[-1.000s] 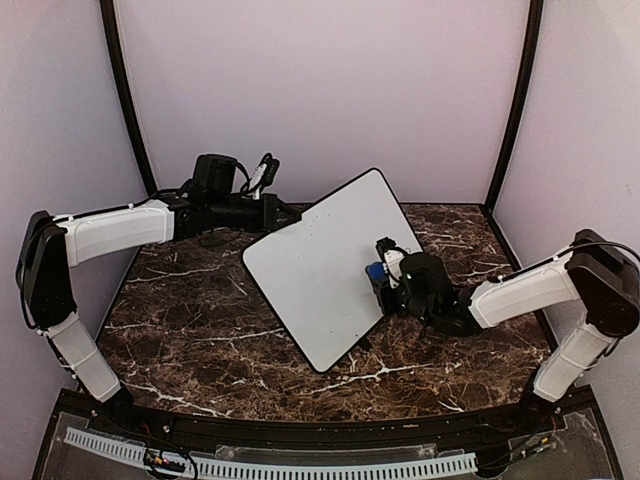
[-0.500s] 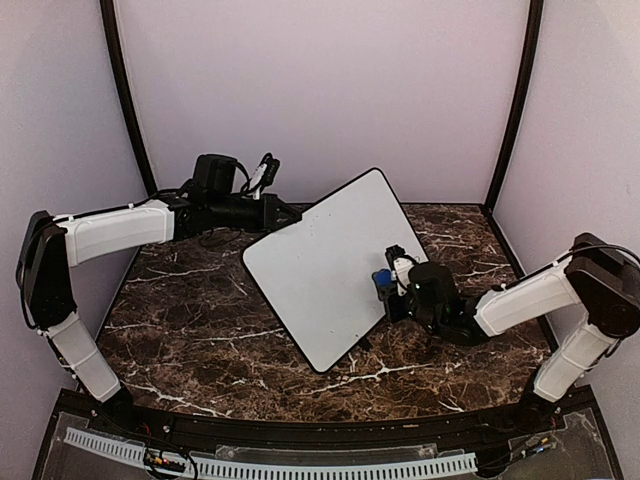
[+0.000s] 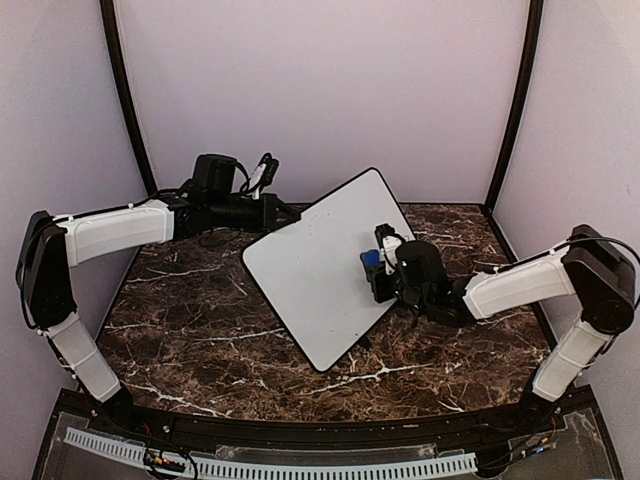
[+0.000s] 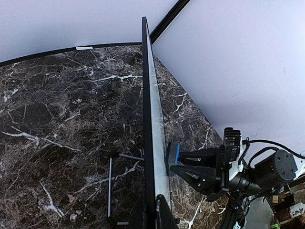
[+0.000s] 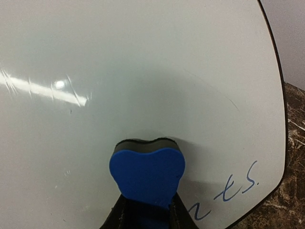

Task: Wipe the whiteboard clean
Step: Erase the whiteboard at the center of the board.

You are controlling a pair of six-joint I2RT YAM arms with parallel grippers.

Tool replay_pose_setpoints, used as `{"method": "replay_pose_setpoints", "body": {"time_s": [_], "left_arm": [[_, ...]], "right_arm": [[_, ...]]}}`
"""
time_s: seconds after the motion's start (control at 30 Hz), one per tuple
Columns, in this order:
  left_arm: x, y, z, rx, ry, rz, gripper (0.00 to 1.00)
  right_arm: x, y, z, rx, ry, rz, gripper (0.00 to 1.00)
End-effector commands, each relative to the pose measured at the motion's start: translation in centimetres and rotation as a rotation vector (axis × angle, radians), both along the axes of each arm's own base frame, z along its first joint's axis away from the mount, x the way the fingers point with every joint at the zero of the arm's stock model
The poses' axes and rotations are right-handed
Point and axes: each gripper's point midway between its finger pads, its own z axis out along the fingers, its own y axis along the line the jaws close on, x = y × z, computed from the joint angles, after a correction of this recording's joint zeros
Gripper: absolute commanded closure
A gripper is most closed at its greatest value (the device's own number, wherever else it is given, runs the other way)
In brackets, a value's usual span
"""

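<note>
Whiteboard [image 3: 315, 270] is held up tilted over the marble table [image 3: 190, 330]. The left gripper [image 3: 283, 212] has its upper-left edge, fingers clamped on the black frame. Right gripper [image 3: 380, 272] fingers are closed on a blue eraser [image 3: 371, 259], felt side pressed against the right part of the board face.

Progress: most of the surface looks wiped clean, so I'd judge it nearly done. What's left is blue handwriting [image 5: 228, 188] by one rounded corner, just beside the eraser, plus a faint curved line above it. A few strokes toward that corner should clear it.

Views: the writing shows only in the right wrist view. In the top view the board reads as blank. The left wrist view sees the board edge-on, confirms the eraser touches the face, and shows thin rods [image 4: 119, 174] on the table behind the board, can't tell what they are
</note>
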Motion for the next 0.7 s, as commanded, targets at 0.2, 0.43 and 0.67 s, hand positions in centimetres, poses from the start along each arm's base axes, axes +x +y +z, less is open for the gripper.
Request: {"method": "replay_pose_setpoints", "body": {"time_s": [0.2,0.43,0.67], "left_arm": [[-3.9,-2.4,-2.9,0.081,0.022,-0.175,1.0],[-4.1,-2.7,-3.7,0.088,0.031,-0.199,1.0],[-4.1,-2.7,-3.7,0.098,0.013,-0.202,1.0]], "right_arm": [[1.0,7.2,4.1,0.098,-0.004,0.127,0.77],[1.3,8.1,4.6,0.096,0.015,0.139,0.77],[0.5,8.1,5.1,0.098,0.023,0.156,0.77]]}}
